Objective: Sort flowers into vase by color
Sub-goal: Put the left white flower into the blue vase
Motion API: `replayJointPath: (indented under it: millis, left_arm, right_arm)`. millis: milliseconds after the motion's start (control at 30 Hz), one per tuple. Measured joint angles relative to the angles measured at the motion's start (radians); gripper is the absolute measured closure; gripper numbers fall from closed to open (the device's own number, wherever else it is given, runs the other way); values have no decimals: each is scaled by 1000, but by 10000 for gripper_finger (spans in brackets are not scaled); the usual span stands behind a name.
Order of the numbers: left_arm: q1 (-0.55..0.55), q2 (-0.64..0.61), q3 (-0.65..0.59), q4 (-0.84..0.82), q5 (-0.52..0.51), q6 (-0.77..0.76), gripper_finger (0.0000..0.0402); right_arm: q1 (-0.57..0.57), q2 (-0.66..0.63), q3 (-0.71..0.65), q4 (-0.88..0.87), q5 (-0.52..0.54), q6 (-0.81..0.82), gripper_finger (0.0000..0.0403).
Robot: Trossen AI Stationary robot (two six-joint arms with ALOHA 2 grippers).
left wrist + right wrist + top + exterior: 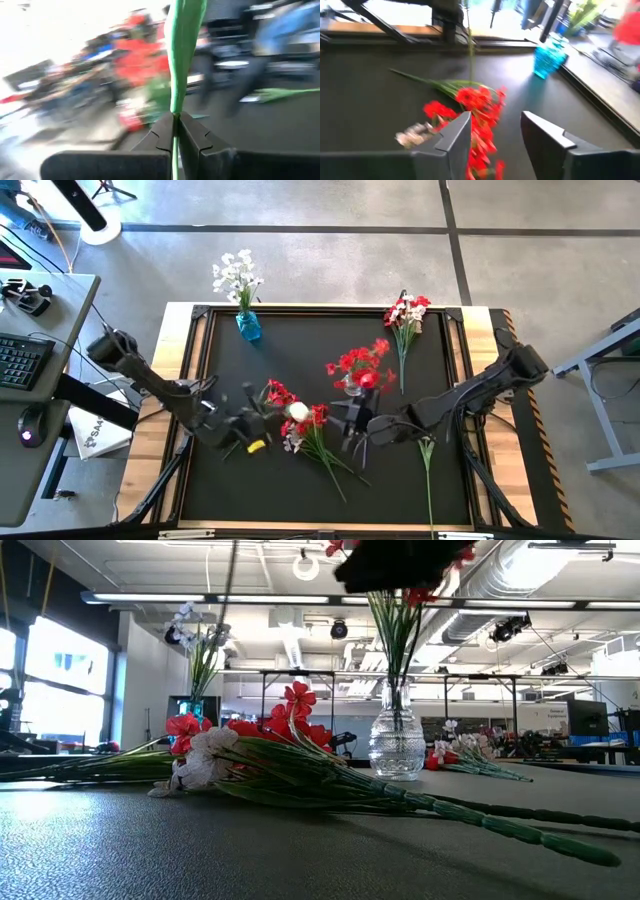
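My left gripper [247,420] is shut on a slim green flower stem [181,55] over the mat's near left part. The stem also shows as a thin upright line in the right wrist view [470,40]. A pile of red and white flowers [305,425] lies flat on the black mat. My right gripper [355,425] is open and empty just right of the pile, with red blossoms [477,107] in front of its fingers. A clear vase [397,740] holds red flowers [360,365]. A blue vase [248,326] at the far left holds white flowers [237,275]. My left gripper pinches the green stem [175,106] between its two fingers [162,134]. The fingers lie across the stem, which runs on past them. Which end carries the blossoms is blurred and cannot be told.
A mixed red and white bunch [405,315] lies at the mat's far right. A single green stem [428,470] lies near the right front. The mat sits in a wooden frame [150,430]. A desk with a keyboard [20,360] stands to the left of the table.
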Motion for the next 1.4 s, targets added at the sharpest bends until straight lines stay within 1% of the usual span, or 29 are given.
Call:
replayJointPath:
  millis: [67,100,133,167,200,333,433,500,533,567,633,667,700,733,767,867,900,1067,1200,1300,1400]
  left_arm:
    - [-10,-47,-6,-10,-131,67,401]
    - [-3,-74,-16,-10,-160,98,401]
    - [10,-108,-32,-11,-162,122,401]
    - [30,-143,-52,-10,-143,130,401]
    - [55,-186,-74,-11,-99,128,401]
    - [195,-355,-182,2,140,84,401]
    - [319,-463,-265,92,304,87,401]
    - [395,-519,-312,182,349,130,401]
    - [433,-542,-331,216,341,170,401]
    - [468,-559,-347,243,306,212,401]
    - [545,-577,-370,288,217,274,401]
    - [585,-583,-378,291,193,288,401]
    - [624,-587,-384,290,192,294,401]
    - [663,-588,-389,288,208,292,401]
    - [699,-587,-395,289,246,280,401]
    - [807,-577,-414,289,388,236,401]
    - [836,-574,-418,286,404,221,401]
    - [943,-571,-420,292,416,200,401]
    - [992,-570,-420,291,460,200,401]
    - [1027,-566,-420,291,472,196,401]
    - [1066,-558,-420,289,509,170,401]
  right_arm:
    - [11,-5,0,-45,50,26,222]
    - [15,-3,0,-58,67,33,220]
    - [19,3,-1,-68,81,38,219]
    - [21,11,-1,-69,84,39,219]
    - [23,20,-1,-70,84,38,219]
    - [25,66,-1,-61,83,53,227]
    - [25,101,-1,-62,82,72,233]
    - [25,119,-2,-59,80,75,237]
    - [25,126,-2,-53,80,74,238]
    - [25,130,-2,-44,80,75,240]
    - [25,133,-2,-29,80,74,242]
    - [25,133,-2,-23,80,72,242]
    - [25,133,-2,-17,80,71,242]
    - [25,133,-2,-11,80,64,242]
    - [25,133,-2,-3,80,56,242]
    - [25,133,-2,20,80,37,242]
    - [24,133,-2,20,80,37,242]
    - [24,133,-2,20,80,37,242]
    - [24,133,-2,22,80,37,242]
    - [24,133,-2,22,80,37,242]
    - [24,133,-2,25,80,37,242]
